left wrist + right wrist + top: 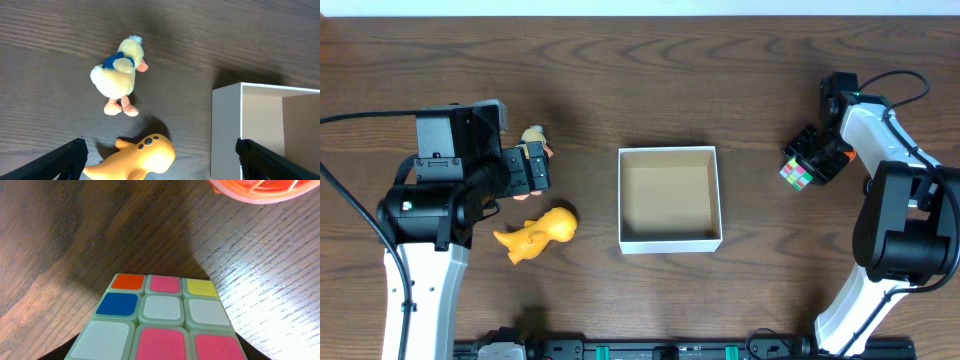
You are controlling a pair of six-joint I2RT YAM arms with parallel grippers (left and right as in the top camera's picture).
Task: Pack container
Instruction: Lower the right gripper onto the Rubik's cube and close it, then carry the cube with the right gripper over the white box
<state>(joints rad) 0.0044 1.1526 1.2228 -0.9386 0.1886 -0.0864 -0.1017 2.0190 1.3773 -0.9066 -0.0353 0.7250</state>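
The left arm hides most of the plush duck [120,72] from above; the wrist view shows it whole, beside a yellow toy [538,235] that is cut off there. An orange round thing [255,189] is cropped and hard to identify. The container [668,195] sits mid-table, nothing in it. The left gripper [534,167] gapes wide, empty. The right gripper [807,163] clasps a puzzle cube [162,325], and only dark slivers of its fingers show.

orange thing [260,190]: cut by top edge | cube [160,325]: bottom cut off
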